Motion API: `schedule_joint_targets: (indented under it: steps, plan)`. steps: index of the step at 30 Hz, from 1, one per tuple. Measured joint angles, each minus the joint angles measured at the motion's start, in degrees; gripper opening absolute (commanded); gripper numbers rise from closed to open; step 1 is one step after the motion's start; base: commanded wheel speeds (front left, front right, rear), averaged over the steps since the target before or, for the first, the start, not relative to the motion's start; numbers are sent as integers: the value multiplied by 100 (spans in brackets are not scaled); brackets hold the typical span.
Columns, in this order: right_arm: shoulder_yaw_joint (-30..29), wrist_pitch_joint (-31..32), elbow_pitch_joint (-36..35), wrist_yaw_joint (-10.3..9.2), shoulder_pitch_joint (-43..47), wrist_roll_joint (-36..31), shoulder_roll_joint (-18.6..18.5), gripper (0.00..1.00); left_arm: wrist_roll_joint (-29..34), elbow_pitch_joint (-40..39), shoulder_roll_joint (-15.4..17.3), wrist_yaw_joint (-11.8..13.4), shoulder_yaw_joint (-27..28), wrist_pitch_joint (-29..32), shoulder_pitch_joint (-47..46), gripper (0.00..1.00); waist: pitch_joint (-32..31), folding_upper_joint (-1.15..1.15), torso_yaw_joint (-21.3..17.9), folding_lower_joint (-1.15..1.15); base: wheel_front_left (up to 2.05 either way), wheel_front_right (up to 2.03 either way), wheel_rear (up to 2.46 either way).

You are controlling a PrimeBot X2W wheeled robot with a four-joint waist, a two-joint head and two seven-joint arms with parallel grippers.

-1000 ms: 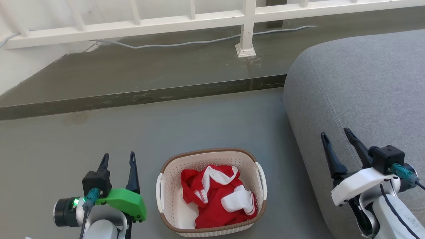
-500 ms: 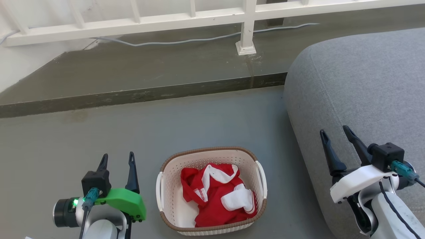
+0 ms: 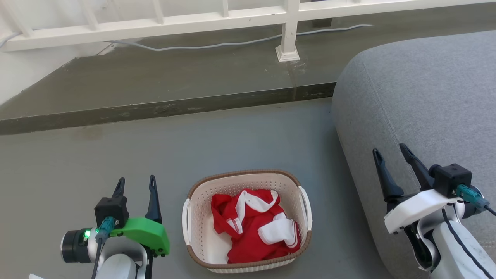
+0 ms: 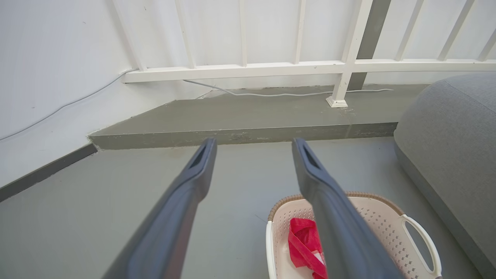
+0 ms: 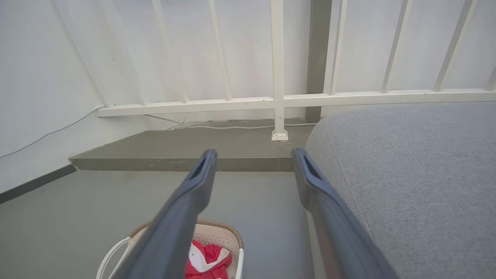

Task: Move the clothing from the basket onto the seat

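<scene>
— As seen from the head, where to find the clothing?
— Bunched in the basket; red, with white cuffs and panels showing on top; crowded toward the right wall, leaving bare cream bottom at the left.
— And the basket itself?
— Standing on the grey floor, between the two arms; near the seat but apart from it, with a strip of floor between.
— State of the left hand?
— Raised to the left of the basket; fingers spread wide, gripping nothing; aimed toward the step and the white railing.
— And the right hand?
— Likewise wide apart and empty; poised by the seat's rounded left edge, right of the basket; touching the cushion or not, impossible to tell.
— Anything else worth noting?
— Pale cable trailing along the raised step under the railing; from the left wrist, basket and a red fold low at the right, partly behind one finger.
</scene>
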Motion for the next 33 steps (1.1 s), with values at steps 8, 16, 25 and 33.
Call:
schedule_joint_targets:
  steps: [8,16,25,33]
  plan:
    - [-53,0,-33,44,-49,0,8,100,10,-56,-5,0,18,0,-23,100,157,0,-3,0,0,0,0]
    - [-158,0,-213,51,-242,0,-8,100,174,-133,-16,0,-96,-1,-216,100,467,0,-21,0,0,0,0]
    - [-285,-1,-553,99,-566,26,-59,100,300,-151,-23,0,-426,5,-543,100,1055,0,-81,0,0,0,0]
    - [-371,-8,-891,110,-945,123,-66,100,235,-54,-26,0,-1054,199,-916,100,1665,0,-206,0,0,0,0]
